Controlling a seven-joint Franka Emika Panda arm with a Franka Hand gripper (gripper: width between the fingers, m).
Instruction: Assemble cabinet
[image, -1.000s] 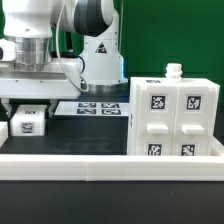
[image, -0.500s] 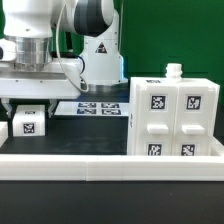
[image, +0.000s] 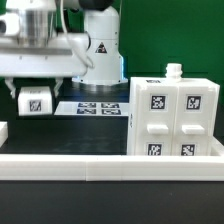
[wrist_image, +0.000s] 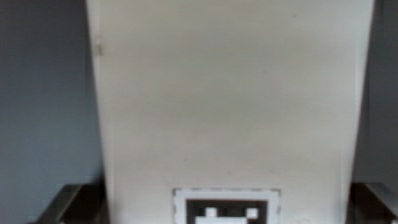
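The cabinet (image: 175, 115) is a large white box at the exterior view's right, with two tagged door fronts facing the camera. My gripper (image: 35, 96) is at the exterior view's left, shut on the small white tagged block (image: 35, 102), which it holds above the black table, well apart from the cabinet. In the wrist view the block (wrist_image: 222, 100) fills the frame as a long white face with a tag at one end. It sits between my dark fingers (wrist_image: 71, 203) of the gripper (wrist_image: 222, 205).
The marker board (image: 100, 108) lies flat on the table between the block and the cabinet. A white wall (image: 100, 160) runs along the front. A small white part (image: 3, 130) shows at the left edge. The robot base (image: 100, 50) stands behind.
The gripper has risen with the small white tagged block, which stood on the table before and now hangs above it, slightly further right.
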